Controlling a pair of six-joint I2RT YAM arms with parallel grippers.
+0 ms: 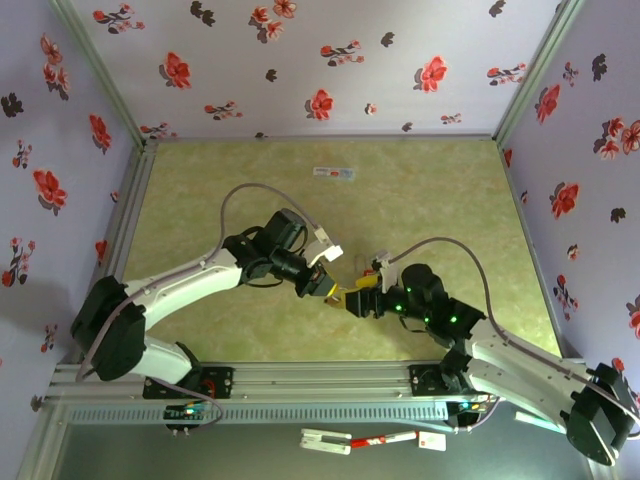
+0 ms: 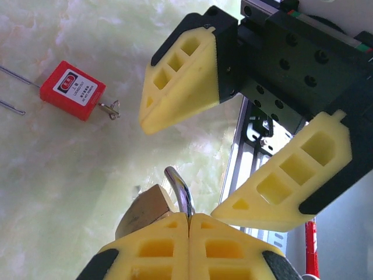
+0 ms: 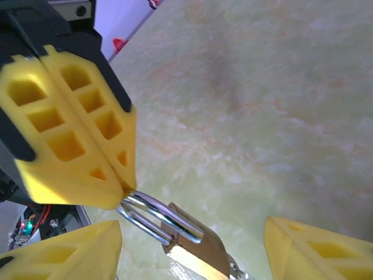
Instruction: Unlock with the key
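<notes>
One brass padlock [image 3: 195, 248] is hanging above the table [image 3: 280, 87], its shackle [image 3: 154, 213] being pinched by the left gripper's [image 3: 119, 189] pressed-together jaws. The right gripper [image 2: 180, 169] is flanking it with jaws spread (no key clearly visible), so the next move is probably closing them on the padlock to take it over from the left.

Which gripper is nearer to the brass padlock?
Left. The left gripper is shut on the shackle of the brass padlock, touching it. The right gripper has its jaws open on either side of the padlock, seemingly not touching.
</notes>
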